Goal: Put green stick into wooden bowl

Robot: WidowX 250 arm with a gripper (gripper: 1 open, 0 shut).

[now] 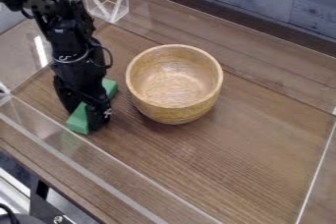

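The green stick [86, 118] lies flat on the wooden table, left of the wooden bowl [175, 82]. My black gripper [81, 101] points straight down over the stick, low at table height. Its jaws stand open and straddle the stick's middle, one finger [65, 97] on the left and one on the right. Green ends show at the front below the fingers and at the back near the bowl. Whether the fingers touch the stick I cannot tell. The bowl is upright and empty, a short gap from the gripper.
Clear acrylic walls [79, 164] fence the table along the front, the left and the right edge. A clear angled piece [116, 7] stands at the back left. Bare wood [237, 159] stretches to the right of and in front of the bowl.
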